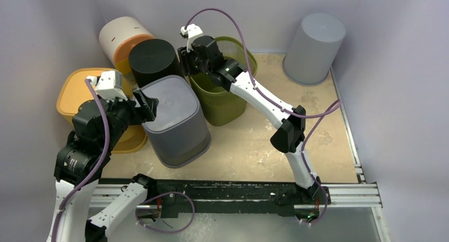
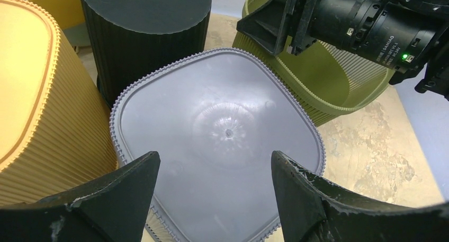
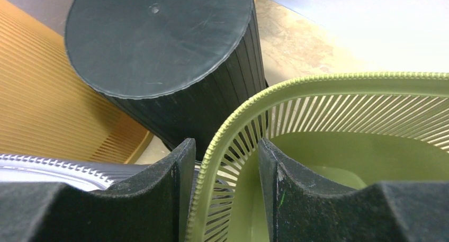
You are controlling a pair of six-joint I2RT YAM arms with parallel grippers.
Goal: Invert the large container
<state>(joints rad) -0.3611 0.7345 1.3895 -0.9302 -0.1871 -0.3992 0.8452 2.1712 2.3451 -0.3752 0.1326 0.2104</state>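
The right end effector (image 3: 225,146) is sitting closest to the lens in its wrist view. Its two dark fingers (image 3: 159,199) are straddling the rim of the olive slatted basket (image 1: 222,107), one outside the wall and one inside. They are only bracketing the rim, not yet pinching it.

The basket, judging by the task, is the large container. It is standing near the far edge of the surface (image 1: 265,146), about midway along it, with its long axis vertical and its open mouth facing up, so it is not yet turned over. The grasp point is lying at the basket's far-left rim, directly between the right fingers, which makes the right arm the one placed to tip it.

The left end effector (image 2: 214,157) is hanging released, its fingers spread wide above the flat base of the grey bin (image 2: 227,93). That bin is sitting inverted just beside the basket's left wall. A black ribbed bin (image 3: 159,41) is crowding the same rim from behind, leaving little room on that side for the basket to swing.
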